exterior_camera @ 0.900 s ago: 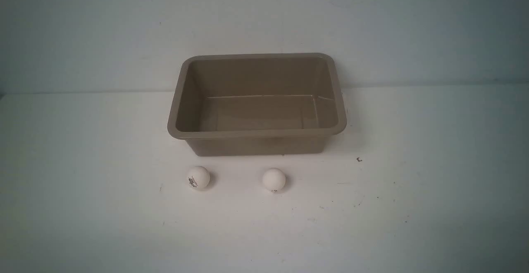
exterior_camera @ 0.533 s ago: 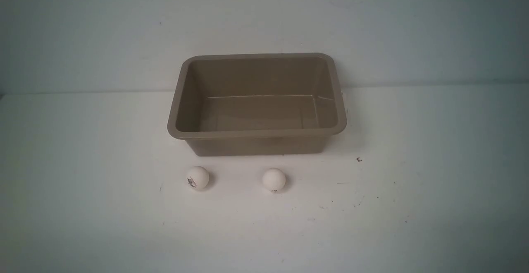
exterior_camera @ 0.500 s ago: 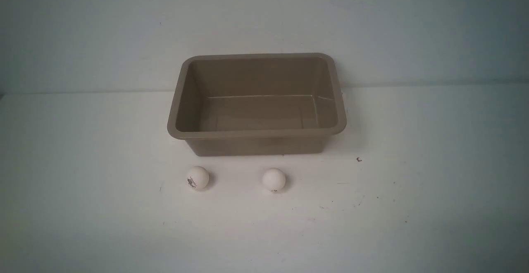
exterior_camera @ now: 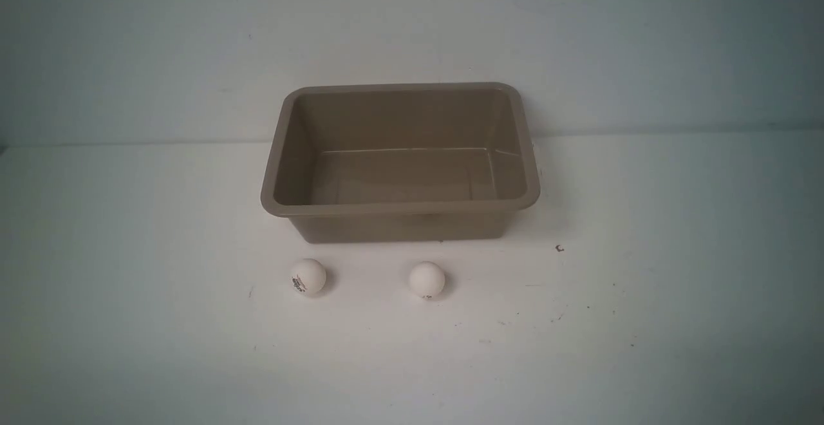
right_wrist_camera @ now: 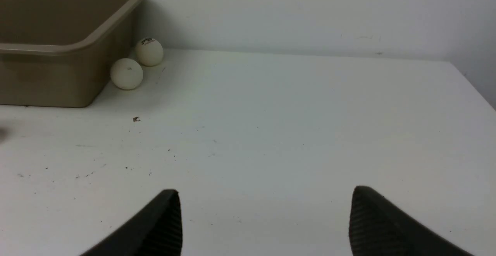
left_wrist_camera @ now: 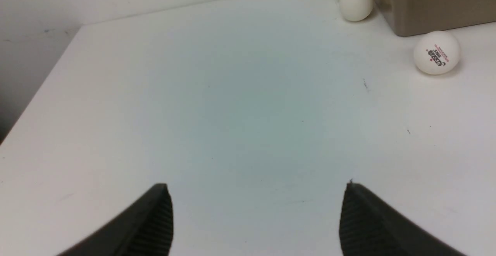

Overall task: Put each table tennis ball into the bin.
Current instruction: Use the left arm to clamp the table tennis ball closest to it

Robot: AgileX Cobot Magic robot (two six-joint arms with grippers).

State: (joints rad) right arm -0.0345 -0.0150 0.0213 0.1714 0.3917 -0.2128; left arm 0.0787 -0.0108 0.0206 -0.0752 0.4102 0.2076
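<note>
Between the black ribbed fingers [left_wrist_camera: 155, 225] of the left pincer [left_wrist_camera: 256, 186], spread wide and gripping nothing, lies bare white table [left_wrist_camera: 232, 93]. Ahead of it, off toward the other arm, 1 white logo-printed table tennis ball [left_wrist_camera: 436, 52] sits near a corner of the taupe rectangular plastic bin [left_wrist_camera: 430, 11], with 2 more white balls [left_wrist_camera: 355, 3] just beside its side wall. The right pincer [right_wrist_camera: 266, 190] gapes equally wide and empty. Ahead of it, 2 further white balls [right_wrist_camera: 126, 73] rest just beside the bin's opposite wall.
</note>
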